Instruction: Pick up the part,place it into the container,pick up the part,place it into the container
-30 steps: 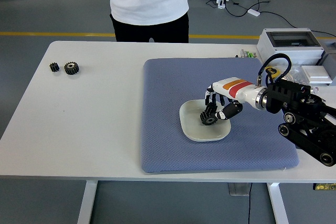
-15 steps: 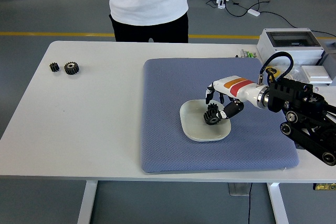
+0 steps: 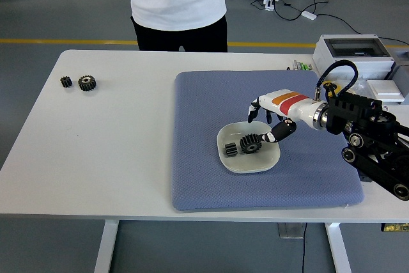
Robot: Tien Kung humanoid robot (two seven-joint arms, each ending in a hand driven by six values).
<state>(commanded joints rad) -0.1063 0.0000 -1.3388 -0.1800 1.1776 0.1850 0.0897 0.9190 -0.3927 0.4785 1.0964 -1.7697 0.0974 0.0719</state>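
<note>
A white dish (image 3: 245,163) sits on the blue mat (image 3: 204,145). Two black gears lie in it, a larger one (image 3: 251,144) and a smaller one (image 3: 231,149). My right hand (image 3: 267,121) hovers just above the dish's right rim, fingers spread, holding nothing. Two more black gears, a small one (image 3: 66,81) and a larger one (image 3: 87,82), lie at the table's far left. The left arm is out of view.
A person in a white shirt (image 3: 176,4) stands at the table's far side, hands out of view. A grey box (image 3: 354,52) and white items (image 3: 383,89) stand at the back right.
My right hand has let go of the gear and stayed about where it was. The gears now lie loose in the dish, which has shifted a little.
</note>
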